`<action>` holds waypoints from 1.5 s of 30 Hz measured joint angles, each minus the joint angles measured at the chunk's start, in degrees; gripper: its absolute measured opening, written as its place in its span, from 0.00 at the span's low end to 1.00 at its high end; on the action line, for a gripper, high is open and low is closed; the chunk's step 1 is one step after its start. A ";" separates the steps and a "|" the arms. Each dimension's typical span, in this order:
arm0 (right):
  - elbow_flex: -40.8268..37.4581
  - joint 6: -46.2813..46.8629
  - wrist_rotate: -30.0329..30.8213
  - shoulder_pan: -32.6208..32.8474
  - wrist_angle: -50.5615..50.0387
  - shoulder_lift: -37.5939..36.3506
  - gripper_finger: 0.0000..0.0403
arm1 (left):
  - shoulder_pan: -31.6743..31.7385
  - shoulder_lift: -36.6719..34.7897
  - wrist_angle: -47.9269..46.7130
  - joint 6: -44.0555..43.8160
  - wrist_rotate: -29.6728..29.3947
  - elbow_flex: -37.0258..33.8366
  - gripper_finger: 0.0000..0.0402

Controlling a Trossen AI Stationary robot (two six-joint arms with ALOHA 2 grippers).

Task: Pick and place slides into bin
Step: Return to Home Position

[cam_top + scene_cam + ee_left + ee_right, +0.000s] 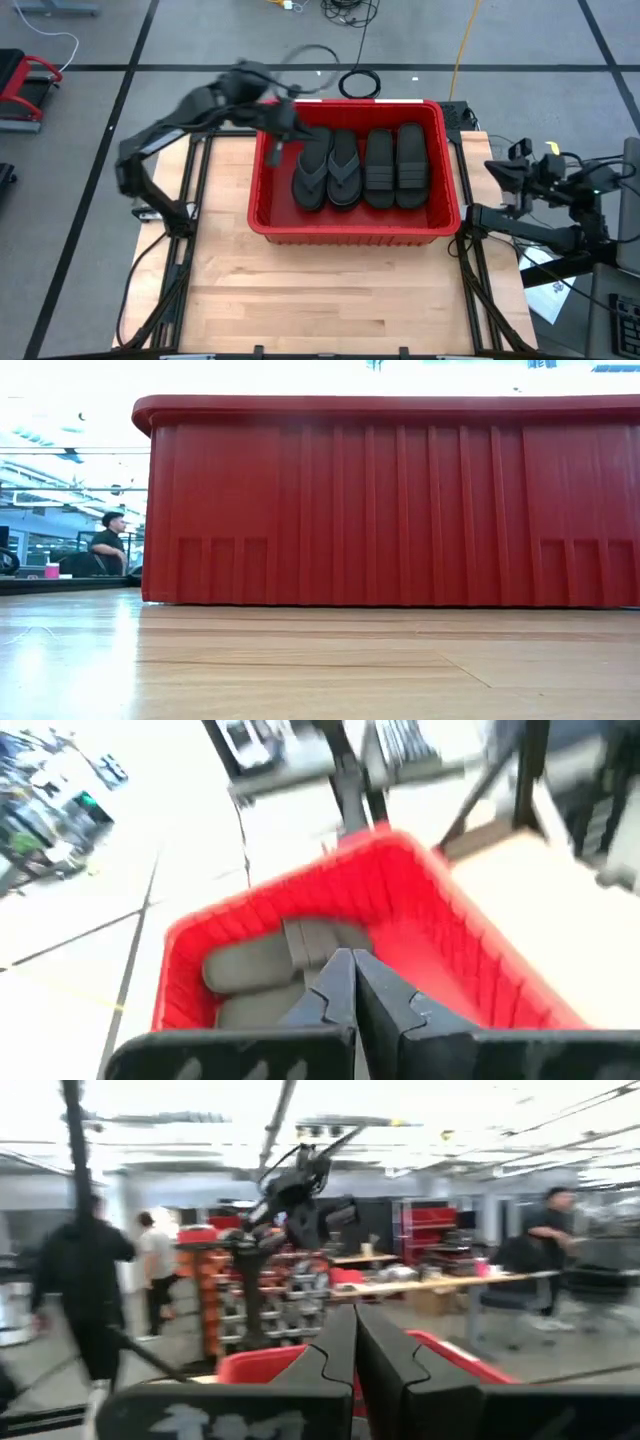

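Table (330,300): plain wooden top, pretty much just the bin on it, toward the back.
Bin (350,232): big red ribbed tub. From the low camera its wall (400,500) fills about half the shot.
Left arm: bent up from the table's left side and reaching in over the bin's back left corner. It looks blurry from above.
Right arm: folded up off the table's right edge, well clear of the bin.
Sandals (360,168): four black ones showing, lying side by side lengthwise inside the bin. That's two thong ones on the left and two wide-strap ones on the right.
Left hand (277,148): sits above the bin's rim, pointing more sideways than down. Fingers are pressed together with nothing in them (352,958).
Right hand (497,168): parked beside the table, fingers together too and empty (355,1312).
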 joint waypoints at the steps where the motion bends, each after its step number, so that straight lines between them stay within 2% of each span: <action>1: 0.16 0.80 -1.29 0.00 -0.28 -0.02 0.00 | -0.78 -1.28 0.47 -2.48 -0.29 0.03 0.00; 3: -0.07 2.30 -4.00 0.00 -2.63 -0.04 0.00 | -2.72 -3.51 -0.31 -5.42 -2.67 -0.87 0.00; 5: -1.55 3.33 -5.42 0.00 -5.70 -0.04 0.00 | -5.14 -5.72 -1.99 -5.88 -6.55 -5.24 0.00; 9: -6.28 2.83 -4.80 0.00 -7.83 -0.04 0.00 | -6.21 -9.51 1.58 -9.56 -9.06 -22.37 0.00; 12: -9.80 1.57 -2.54 0.00 -3.93 -0.62 0.00 | -5.81 -12.51 20.10 -17.87 -6.35 -36.56 0.00; 15: -13.48 3.87 -0.27 0.00 1.69 -2.45 0.00 | -5.66 -15.45 48.76 -29.14 -3.77 -47.06 0.00; 18: -15.08 6.60 -0.70 0.00 -0.12 -2.42 0.00 | -4.64 -18.09 70.65 -37.49 -7.67 -54.88 0.00; 20: -16.20 7.72 -1.56 0.00 3.41 -2.42 0.00 | -4.31 -20.06 77.53 -40.70 -9.81 -58.28 0.00; 23: -15.45 7.87 -2.24 0.00 4.88 -2.42 0.00 | -4.75 -26.59 73.42 -39.92 -13.36 -60.52 0.00; 27: -12.26 10.21 -2.26 0.00 0.72 -2.42 0.00 | -6.70 -37.83 54.40 -34.87 -21.82 -60.61 0.00; 32: -6.01 11.49 -5.41 0.01 -2.99 -2.42 0.00 | -11.30 -51.02 35.81 -35.51 -33.11 -60.41 0.00; 36: -2.95 15.74 -5.55 0.00 -8.68 -2.42 0.00 | -14.37 -53.72 24.76 -38.12 -34.41 -60.52 0.00; 39: -3.01 19.63 -7.94 -0.04 -9.05 -2.40 0.00 | -16.62 -53.61 18.17 -41.62 -40.17 -60.54 0.00; 42: -4.03 18.16 -7.06 -0.61 -6.78 -2.40 0.00 | -18.66 -54.04 20.72 -40.44 -46.04 -62.18 0.00; 45: -6.90 15.36 -6.20 -1.20 -6.07 -2.40 0.00 | -18.97 -56.39 28.27 -37.77 -47.01 -65.81 0.00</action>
